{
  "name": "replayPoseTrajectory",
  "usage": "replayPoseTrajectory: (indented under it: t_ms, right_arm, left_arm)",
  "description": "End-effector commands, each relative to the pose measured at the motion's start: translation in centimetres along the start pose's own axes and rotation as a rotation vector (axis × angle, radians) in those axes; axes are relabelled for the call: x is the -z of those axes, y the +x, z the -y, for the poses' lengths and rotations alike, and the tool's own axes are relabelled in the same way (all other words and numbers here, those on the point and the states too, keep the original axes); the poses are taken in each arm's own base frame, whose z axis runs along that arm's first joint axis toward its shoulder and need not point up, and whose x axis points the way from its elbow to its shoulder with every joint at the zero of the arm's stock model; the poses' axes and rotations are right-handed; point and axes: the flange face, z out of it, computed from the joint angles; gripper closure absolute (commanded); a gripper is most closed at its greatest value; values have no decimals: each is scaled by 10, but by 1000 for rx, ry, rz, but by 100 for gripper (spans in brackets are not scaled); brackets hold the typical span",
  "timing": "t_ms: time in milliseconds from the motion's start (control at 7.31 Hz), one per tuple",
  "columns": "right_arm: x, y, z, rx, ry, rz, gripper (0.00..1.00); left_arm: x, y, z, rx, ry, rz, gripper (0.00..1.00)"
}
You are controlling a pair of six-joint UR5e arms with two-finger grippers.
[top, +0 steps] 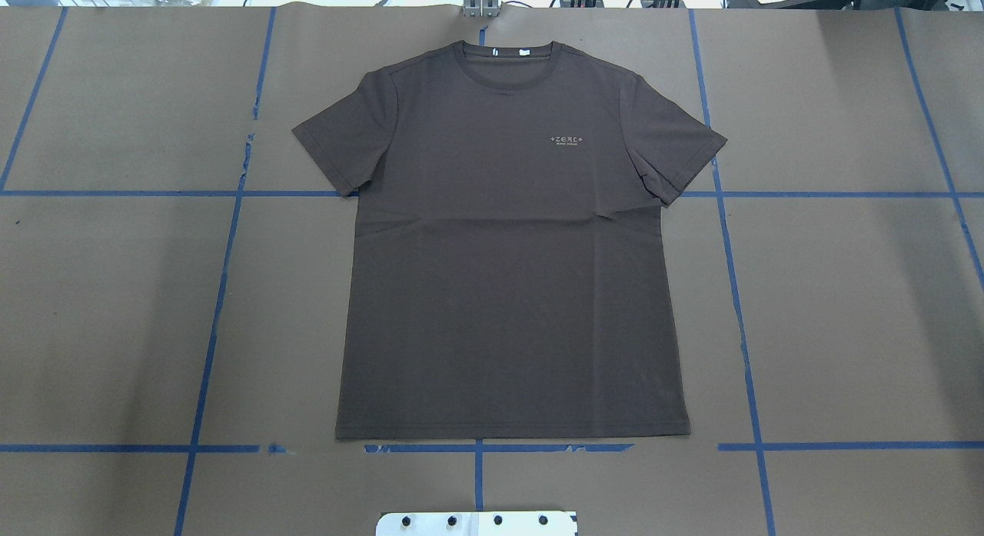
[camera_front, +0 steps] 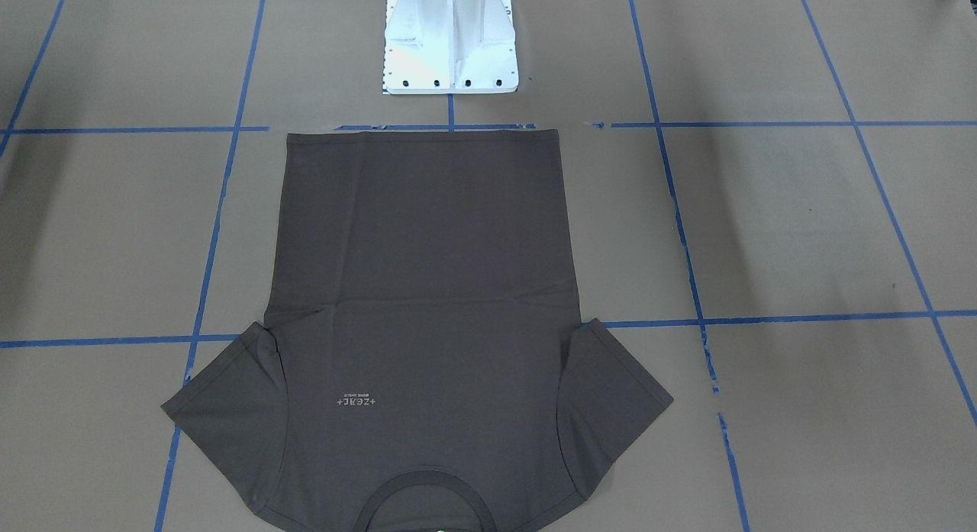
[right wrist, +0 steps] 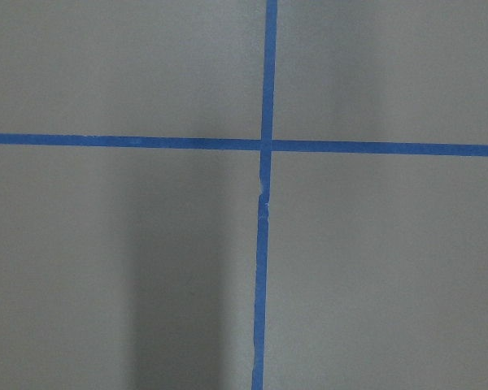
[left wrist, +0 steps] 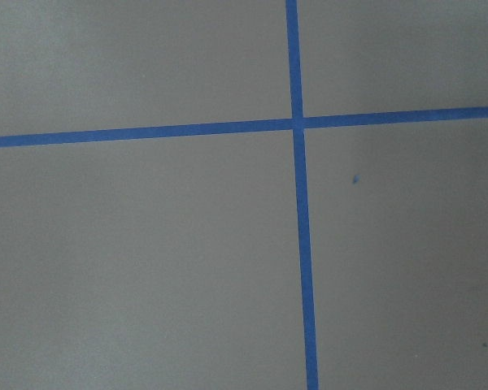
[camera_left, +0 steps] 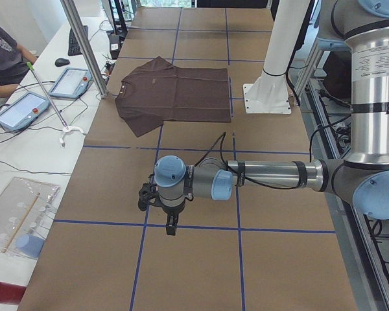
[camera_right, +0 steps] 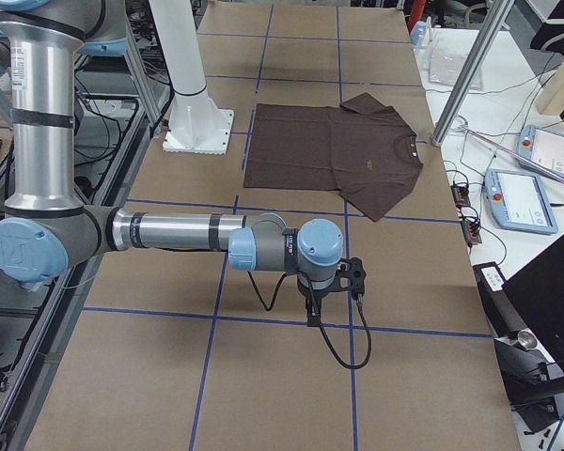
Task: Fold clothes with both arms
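Two arms, and neither touches the cloth. The dark grey-brown T-shirt [top: 507, 274] lies flat and face up in the middle of the overhead view. Its collar [top: 503, 58] is at the top, its hem [top: 511, 432] just above the white pedestal [top: 477, 523] at the bottom edge, and both sleeves [top: 338, 140] are spread. It sits square to the blue tape [top: 221, 290] grid, probably so each arm gets a matching side to take. In the left side view the left gripper [camera_left: 172, 227] hangs well above bare brown table [camera_left: 194, 272] at lower centre, well apart from the shirt in the upper part. The right gripper [camera_right: 313, 318] mirrors it in the right side view. Both point straight down and their wrist cameras show only tape crossings, which looks like a parked stance clear of the garment. Whether either pair of jaws is wide or narrow cannot be told. Folding has not begun.
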Motion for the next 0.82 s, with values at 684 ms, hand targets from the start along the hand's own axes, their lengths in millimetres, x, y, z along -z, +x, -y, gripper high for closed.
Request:
replayPoseTrajectory:
  t_ms: [684]
  right_arm:
    - [1,-123,80,164,57,18,0]
  left_arm:
    - [61,63,79,-136,139,-5,0]
